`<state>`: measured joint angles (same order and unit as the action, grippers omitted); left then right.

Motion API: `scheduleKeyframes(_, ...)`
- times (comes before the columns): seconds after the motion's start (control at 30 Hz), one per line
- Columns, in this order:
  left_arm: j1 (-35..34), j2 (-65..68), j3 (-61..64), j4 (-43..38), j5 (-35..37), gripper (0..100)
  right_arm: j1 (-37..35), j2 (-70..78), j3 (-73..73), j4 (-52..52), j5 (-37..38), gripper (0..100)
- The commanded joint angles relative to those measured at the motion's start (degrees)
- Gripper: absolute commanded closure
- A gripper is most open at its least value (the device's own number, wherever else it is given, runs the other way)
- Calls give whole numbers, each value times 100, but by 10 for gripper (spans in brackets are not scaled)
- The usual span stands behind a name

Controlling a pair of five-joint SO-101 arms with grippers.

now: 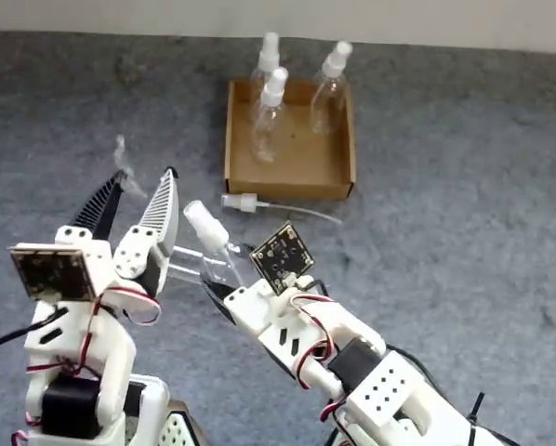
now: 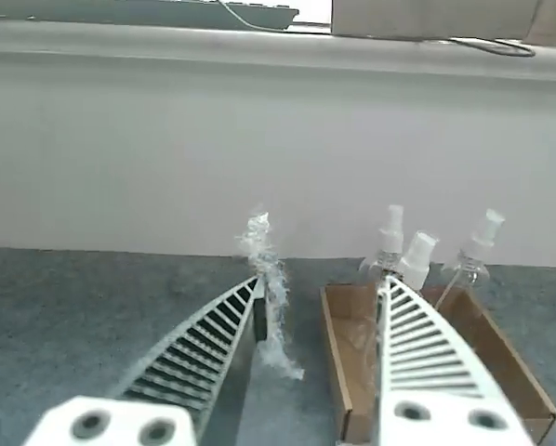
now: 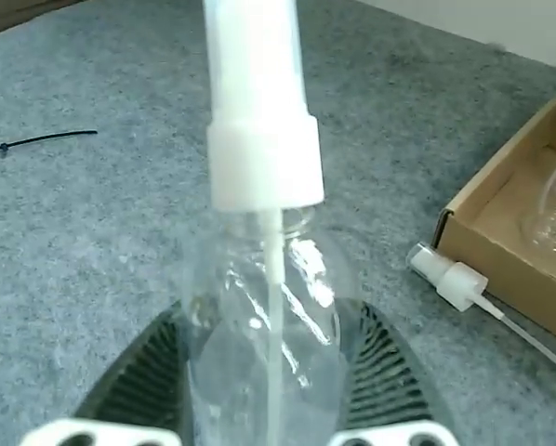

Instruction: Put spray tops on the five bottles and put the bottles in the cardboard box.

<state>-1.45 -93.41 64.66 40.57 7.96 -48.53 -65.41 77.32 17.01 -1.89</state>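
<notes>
My right gripper point(image 1: 218, 277) is shut on a clear bottle point(image 1: 213, 253) that carries a white spray top point(image 3: 259, 121) and tilts toward the box. My left gripper point(image 1: 145, 178) stands open and holds nothing. Just past its dark finger, there is a crumpled piece of clear plastic film; in the left wrist view this film point(image 2: 267, 307) is beside one fingertip. A loose spray top point(image 1: 242, 203) with a long tube lies in front of the cardboard box point(image 1: 292, 189). Three capped bottles point(image 1: 269, 116) stand inside the box.
Grey carpet covers the table. The box point(image 2: 338, 372) sits at the far middle, near a white wall. In the right wrist view the loose spray top point(image 3: 450, 277) lies close to the box corner point(image 3: 501, 260), and a thin black cable point(image 3: 36, 141) lies farther off.
</notes>
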Motion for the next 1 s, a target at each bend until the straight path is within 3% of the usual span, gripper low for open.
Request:
scheduleKeyframes(0.0, 92, 101, 92, -176, -352, 860, 66, -119, -110, -136, -9, 995)
scheduleKeyframes(0.27, 892, 101, 242, -141, -914, 860, 66, -119, -101, -136, -9, 995)
scheduleKeyframes(0.57, 1411, 101, 242, 105, -993, 860, 66, -119, -101, -127, -9, 995)
scheduleKeyframes(0.8, 1095, 4, 92, 105, -976, 860, 75, -119, -92, -127, -9, 995)
scheduleKeyframes(0.97, 453, -22, -347, 193, -800, 860, 66, -119, -92, -127, -9, 995)
